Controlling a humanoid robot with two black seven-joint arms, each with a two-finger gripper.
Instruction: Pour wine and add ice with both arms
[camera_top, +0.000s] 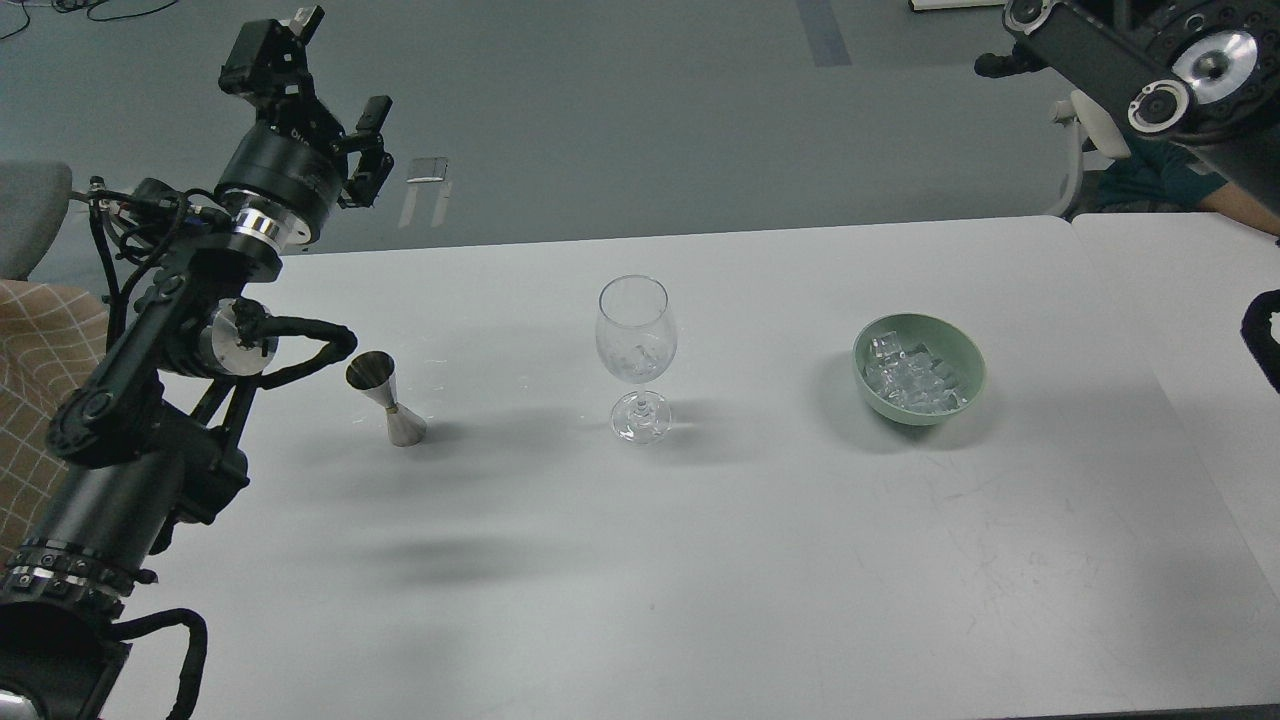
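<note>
table-top ice (918, 378) well apart from left jaws (330, 120)

Wine glass (636, 355) btwn jigger (386, 398) & ice (912, 377) bowl (968, 352) on table (700, 560).

Left gripper (335, 120) wrist housing: we see a few pale letters, too small and blurred to read.
Jigger (387, 398): we read no marking.
Wine glass (636, 345): we read no print.
Green bowl (968, 375): we read no label.
Table (700, 560): we read no text.
</note>
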